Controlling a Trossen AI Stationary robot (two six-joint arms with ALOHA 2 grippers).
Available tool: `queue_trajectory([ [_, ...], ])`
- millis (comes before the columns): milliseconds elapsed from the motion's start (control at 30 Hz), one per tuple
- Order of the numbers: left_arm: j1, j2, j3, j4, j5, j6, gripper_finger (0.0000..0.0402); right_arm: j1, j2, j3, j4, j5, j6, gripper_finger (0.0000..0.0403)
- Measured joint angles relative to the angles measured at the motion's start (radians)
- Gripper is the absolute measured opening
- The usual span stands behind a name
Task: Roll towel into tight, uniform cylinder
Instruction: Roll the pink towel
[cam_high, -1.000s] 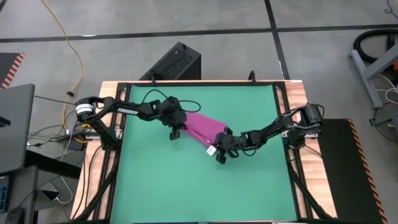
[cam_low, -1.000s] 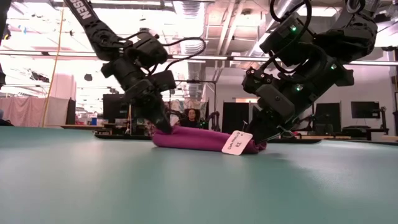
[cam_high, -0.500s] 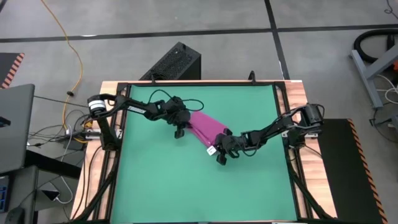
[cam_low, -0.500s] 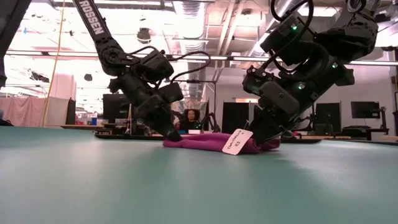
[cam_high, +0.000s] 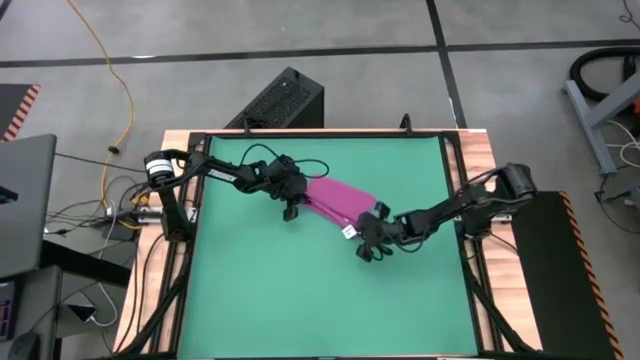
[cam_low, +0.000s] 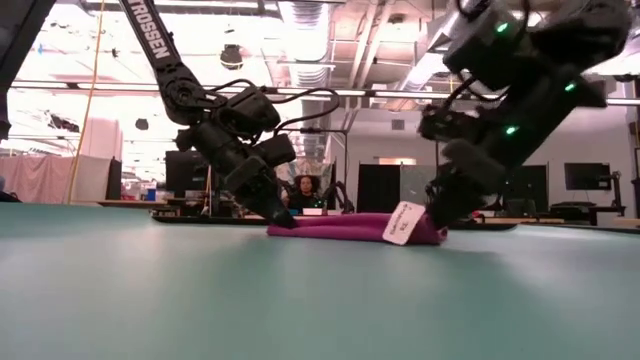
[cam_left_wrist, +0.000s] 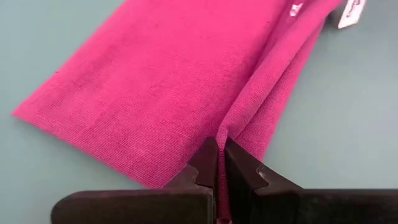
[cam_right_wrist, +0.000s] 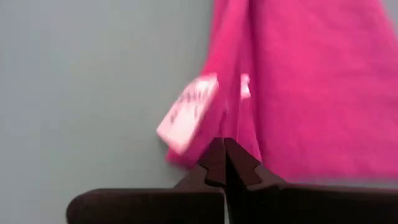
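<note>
The magenta towel (cam_high: 336, 200) lies as a folded, flat band on the green mat (cam_high: 300, 290), slanting from far left to near right. Its white tag (cam_high: 348, 230) hangs at the near-right end. My left gripper (cam_high: 291, 209) is shut at the band's left end, and my right gripper (cam_high: 371, 236) is shut at the tag end. In the low view the towel (cam_low: 345, 229) stretches low between the two grippers (cam_low: 283, 222) (cam_low: 436, 214). My left gripper pinches a raised fold (cam_left_wrist: 219, 129) at the towel's left end between its two fingers, slanting down from the table's left side. The cloth around the fold lies flat on the mat. My right gripper pinches the towel's edge (cam_right_wrist: 219, 132) next to the white tag (cam_right_wrist: 186, 116), slanting down from the table's right side. How many layers it has, I cannot tell. That end sits a little off the mat, and the tag (cam_low: 403, 222) hangs free beside the fingers.
The green mat has bare room on the near half and toward the far edge. A wooden frame (cam_high: 470, 180) borders it. A black box (cam_high: 285, 100) stands beyond the far edge.
My left gripper has sunk to the mat and shifted a little toward the towel. The bundled left end has flattened. My right gripper has risen and drawn back toward the table's right edge with the tag end, so the towel now lies longer and lower.
</note>
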Motion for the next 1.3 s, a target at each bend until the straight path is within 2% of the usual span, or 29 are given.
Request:
queue_trajectory([
  [67, 0.001, 0.0, 0.0, 0.001, 0.002, -0.004, 0.0, 0.017, -0.047, -0.003, -0.047, 0.056, 0.021, 0.0011],
  [200, 0.001, 0.0, -0.002, -0.004, 0.003, -0.011, 0.0, 0.055, -0.123, 0.001, -0.023, 0.167, -0.002, 0.0011],
  [333, 0.001, 0.001, -0.002, -0.002, 0.014, -0.018, 0.0, 0.085, -0.123, 0.001, 0.04, 0.118, -0.072, 0.0009],
  [567, 0.001, 0.001, -0.002, -0.001, 0.017, -0.026, 0.0, 0.118, -0.05, 0.002, 0.204, 0.148, -0.132, 0.0006],
  [867, 0.001, 0.002, -0.003, -0.001, 0.022, -0.027, 0.0, 0.007, 0.03, 0.004, 0.219, 0.147, -0.137, 0.0005],
  [1000, 0.001, 0.002, -0.003, -0.001, 0.023, -0.027, 0.0, -0.009, 0.024, 0.004, 0.221, 0.107, -0.144, 0.0005],
  [1300, 0.001, 0.002, -0.003, 0.007, 0.023, -0.027, 0.0, -0.013, -0.02, 0.005, 0.22, 0.111, -0.171, 0.0005],
])
